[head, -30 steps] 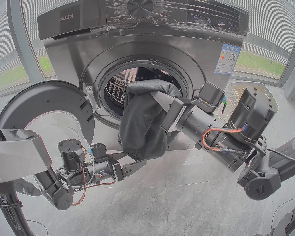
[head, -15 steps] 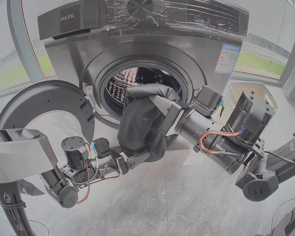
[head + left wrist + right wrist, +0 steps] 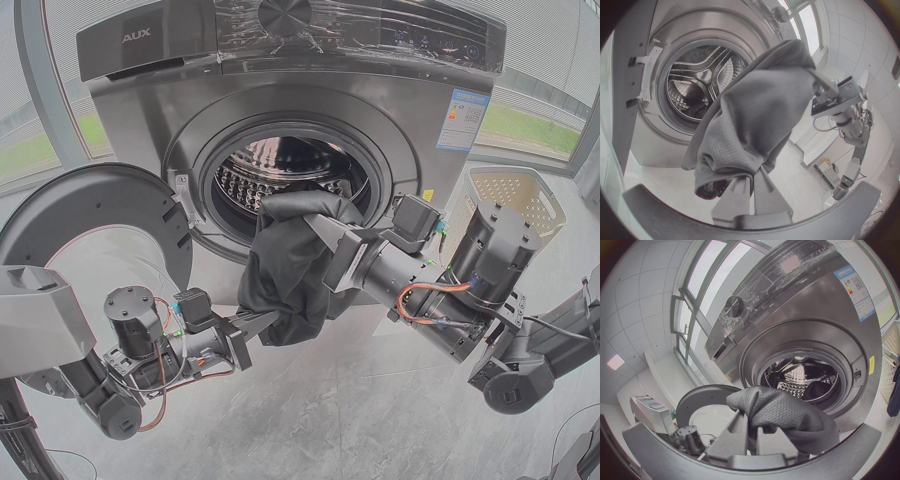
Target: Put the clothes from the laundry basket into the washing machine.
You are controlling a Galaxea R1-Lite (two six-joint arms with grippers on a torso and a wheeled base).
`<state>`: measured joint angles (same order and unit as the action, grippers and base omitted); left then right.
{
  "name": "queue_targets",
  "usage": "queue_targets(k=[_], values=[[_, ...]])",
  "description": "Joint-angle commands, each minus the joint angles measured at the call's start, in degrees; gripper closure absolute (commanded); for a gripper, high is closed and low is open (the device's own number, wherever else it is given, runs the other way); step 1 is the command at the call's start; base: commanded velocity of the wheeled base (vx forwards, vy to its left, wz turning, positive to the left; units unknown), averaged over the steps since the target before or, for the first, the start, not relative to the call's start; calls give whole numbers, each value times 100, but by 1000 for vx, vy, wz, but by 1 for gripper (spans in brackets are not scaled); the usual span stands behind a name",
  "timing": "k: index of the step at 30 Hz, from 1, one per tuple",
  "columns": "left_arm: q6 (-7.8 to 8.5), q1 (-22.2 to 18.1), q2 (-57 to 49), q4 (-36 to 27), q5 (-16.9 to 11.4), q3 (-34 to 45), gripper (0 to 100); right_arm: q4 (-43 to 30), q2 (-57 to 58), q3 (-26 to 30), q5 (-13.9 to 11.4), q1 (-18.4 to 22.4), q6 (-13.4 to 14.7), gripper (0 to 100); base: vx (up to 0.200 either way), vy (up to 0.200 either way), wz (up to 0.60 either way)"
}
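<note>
Now left fingers point(image 3: 255, 322) have closed on the dark garment point(image 3: 287, 262).

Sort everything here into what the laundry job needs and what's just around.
Job: dark grey garment, held by left claw and right claw; washing machine drum; open door; laundry basket.
Just around: energy label; control dial; window.

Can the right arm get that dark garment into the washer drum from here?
Probably yes. The door is swung aside, and the drum mouth lies open just beyond the right claw, which holds the dark garment. The left claw, pinching the lower hem, may hold it back.
</note>
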<state>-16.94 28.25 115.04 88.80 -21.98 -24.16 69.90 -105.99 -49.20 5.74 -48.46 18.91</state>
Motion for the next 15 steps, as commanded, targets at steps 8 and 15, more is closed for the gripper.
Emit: queue_targets(k=[8,15], values=[[95,287,-949,6,71,518,100,393,-625,183,-3,12,-63,0,0,0,0],[42,41,-1177,-3,89,210,100,419,-950,508,-3,-32,-142,0,0,0,0]])
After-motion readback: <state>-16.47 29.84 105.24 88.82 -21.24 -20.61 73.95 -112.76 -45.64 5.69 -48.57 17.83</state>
